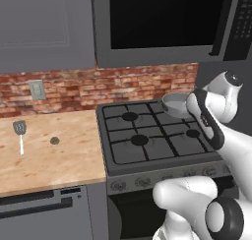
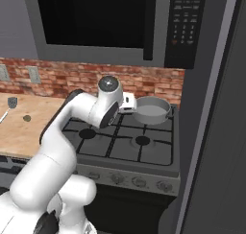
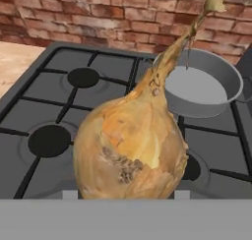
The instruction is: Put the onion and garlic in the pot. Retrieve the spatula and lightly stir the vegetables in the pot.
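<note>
The golden-brown onion (image 3: 130, 150) with its long stem tip hangs close before the hand camera, above the stove's grates, and my gripper (image 3: 125, 195) is shut on it. The fingertips barely show beside its base. Just past the onion, on the back right burner, stands the grey pot (image 3: 224, 81), which has nothing in it. From the base, the pot (image 2: 151, 111) sits right beside my hand (image 2: 129, 102). On the wooden counter to the left lie the small grey-brown garlic (image 1: 54, 140) and the spatula (image 1: 20, 134), both far from the gripper.
The black four-burner stove (image 1: 147, 135) joins the wooden counter (image 1: 49, 165) on its left. A microwave (image 1: 162, 22) hangs low over the stove and a brick wall (image 1: 74, 89) runs behind. A tall dark panel (image 2: 216, 156) closes off the right side.
</note>
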